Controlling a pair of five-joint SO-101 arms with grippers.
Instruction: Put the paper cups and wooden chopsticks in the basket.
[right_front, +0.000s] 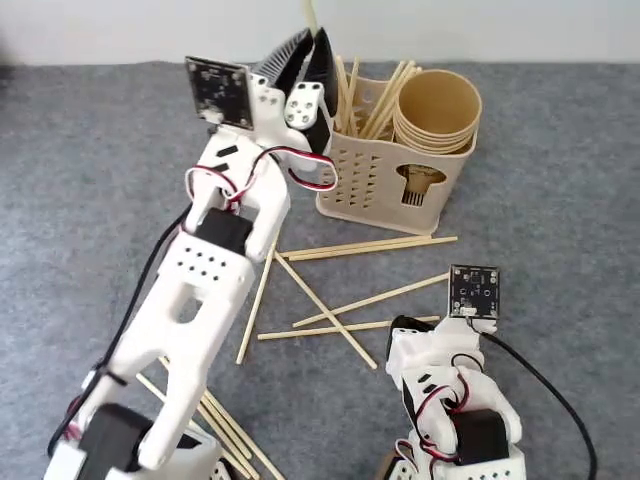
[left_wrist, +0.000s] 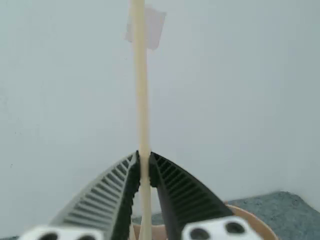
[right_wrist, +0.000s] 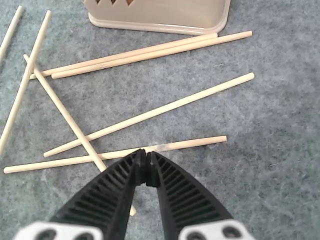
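My left gripper (right_front: 311, 38) is raised beside the beige basket (right_front: 375, 185), near its left rim, shut on one wooden chopstick (right_front: 310, 14) that stands upright. In the left wrist view that chopstick (left_wrist: 140, 75) rises straight from the closed gripper (left_wrist: 143, 159), with a paper cup rim (left_wrist: 252, 216) below. Stacked paper cups (right_front: 437, 105) and several chopsticks (right_front: 365, 92) stand in the basket. My right gripper (right_wrist: 146, 167) is shut and low over the carpet, its tips beside a loose chopstick (right_wrist: 190, 144). Nothing is between its fingers.
Several loose chopsticks (right_front: 370, 245) lie crossed on the grey carpet in front of the basket (right_wrist: 160, 17), and more (right_front: 225, 430) lie by the left arm's base. A pale wall stands behind the basket. The right arm (right_front: 450, 400) sits at the near edge.
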